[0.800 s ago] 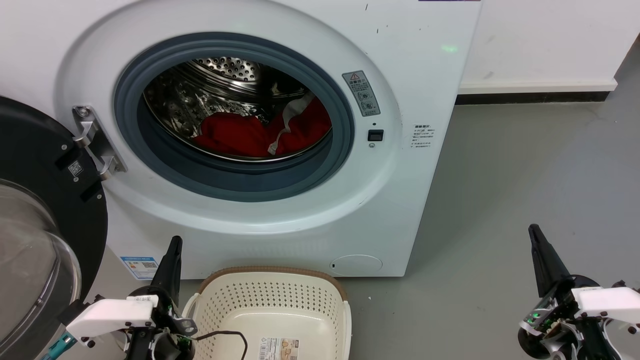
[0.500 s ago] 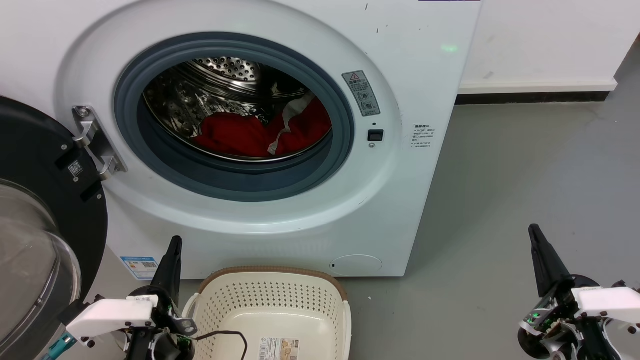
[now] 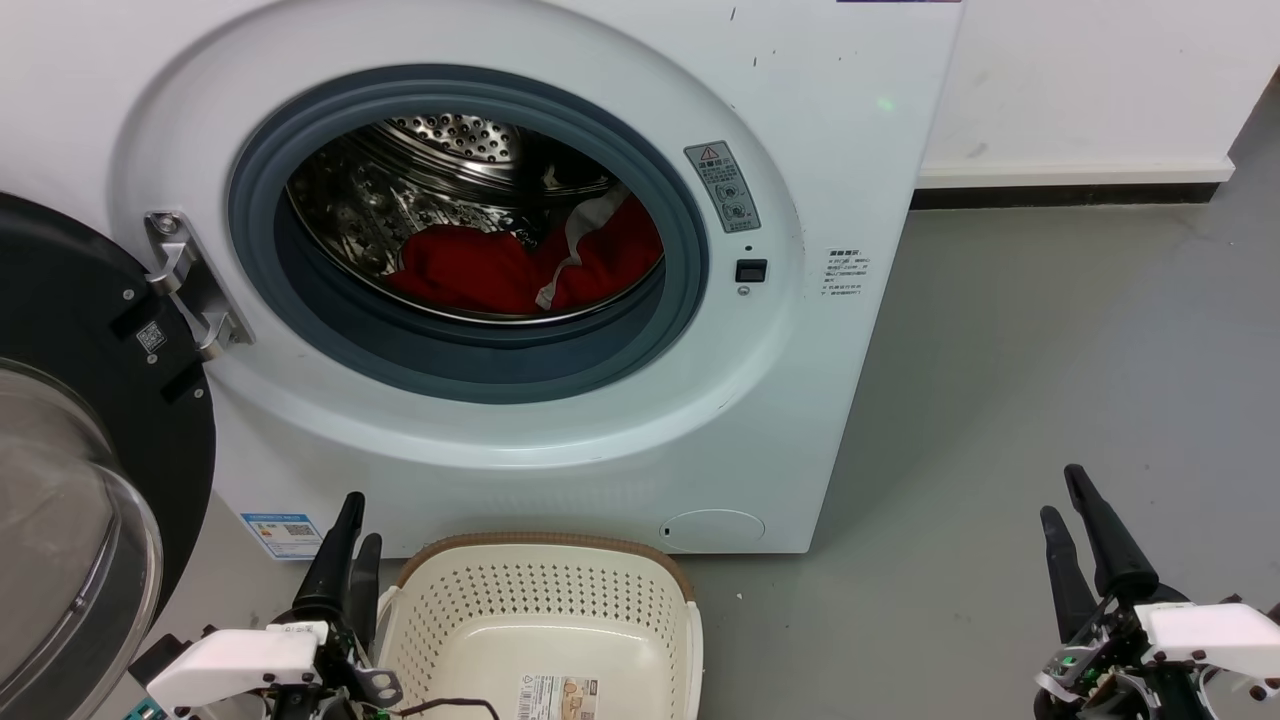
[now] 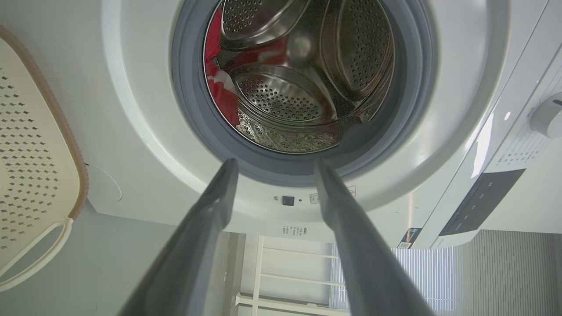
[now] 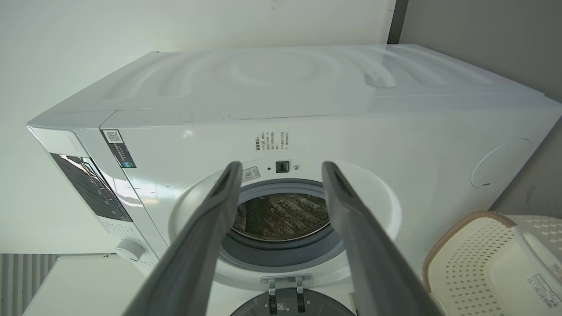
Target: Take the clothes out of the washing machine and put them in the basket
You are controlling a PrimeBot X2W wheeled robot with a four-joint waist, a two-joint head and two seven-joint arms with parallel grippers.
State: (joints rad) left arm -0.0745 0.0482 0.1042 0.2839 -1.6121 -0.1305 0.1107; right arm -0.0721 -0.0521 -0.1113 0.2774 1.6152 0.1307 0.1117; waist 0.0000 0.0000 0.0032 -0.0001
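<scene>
The white washing machine stands with its door swung open, and the red clothes with a white-grey band lie in the steel drum. On the floor just in front of it sits the cream basket, holding only a paper label. My left gripper is open beside the basket's left end, well below the drum. My right gripper is open over the grey floor at the lower right. In the left wrist view, the left gripper points at the drum, where red clothes show. In the right wrist view, the right gripper frames the washing machine.
The round black-framed glass door hangs open at the far left, close to my left arm. Grey floor spreads to the right of the machine, up to a white wall with a dark skirting. A thin black cable lies over the basket's near edge.
Both grippers have gone from shut to open, each now showing two separate fingers. Both have also sunk a little lower in the head view.
</scene>
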